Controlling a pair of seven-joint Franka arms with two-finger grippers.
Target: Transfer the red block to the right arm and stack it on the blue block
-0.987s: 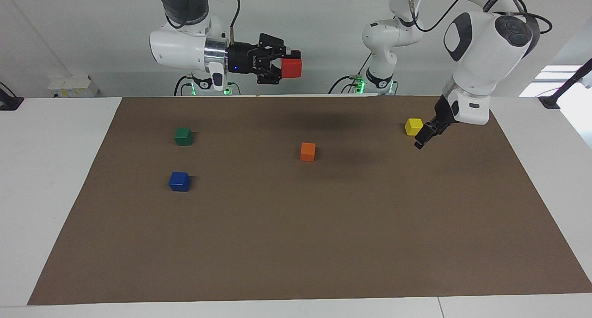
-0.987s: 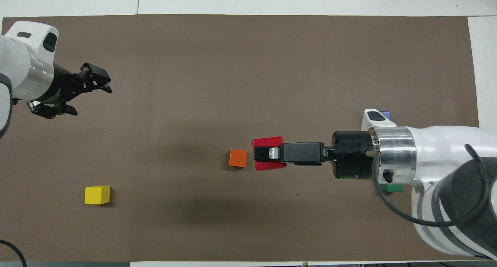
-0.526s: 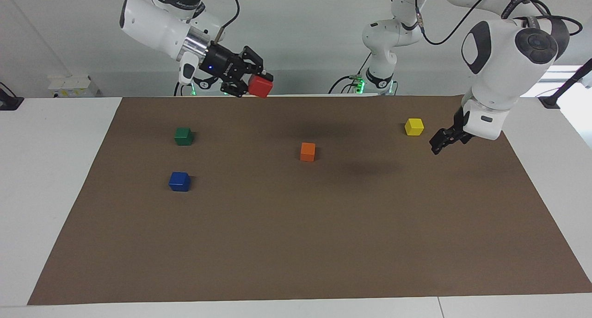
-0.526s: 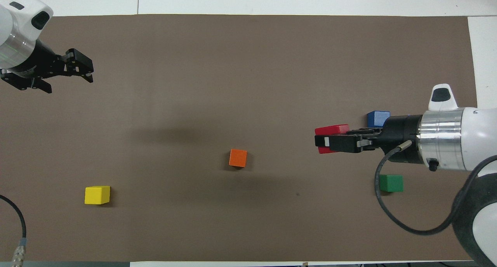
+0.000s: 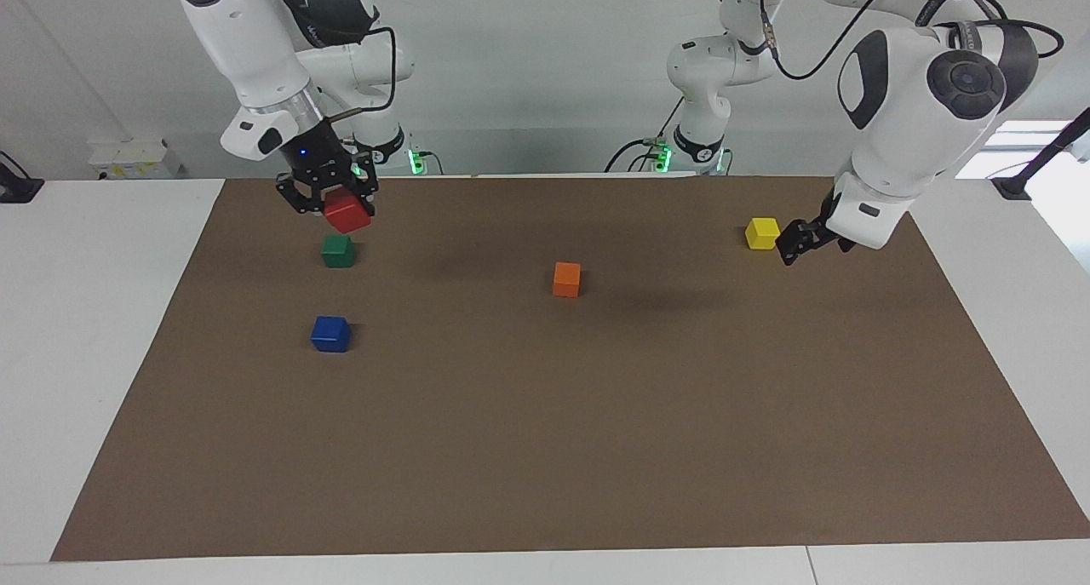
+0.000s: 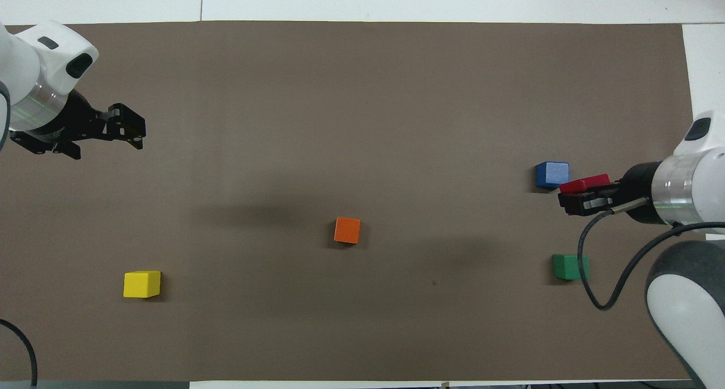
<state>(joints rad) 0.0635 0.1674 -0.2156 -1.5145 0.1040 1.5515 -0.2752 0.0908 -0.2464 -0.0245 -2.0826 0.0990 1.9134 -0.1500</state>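
At the upper left of the facing view, the right gripper (image 5: 341, 203) clamps the red block (image 5: 347, 211) aloft nearly over the blue block (image 5: 330, 333); the left gripper (image 5: 800, 243), open and empty, waits.

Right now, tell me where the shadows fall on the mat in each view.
Facing view: a soft dark patch on the mat beside the orange block, toward the left arm's end; thin shadows hug the blue block. Overhead view: two blurred patches flank the orange block; no glare.
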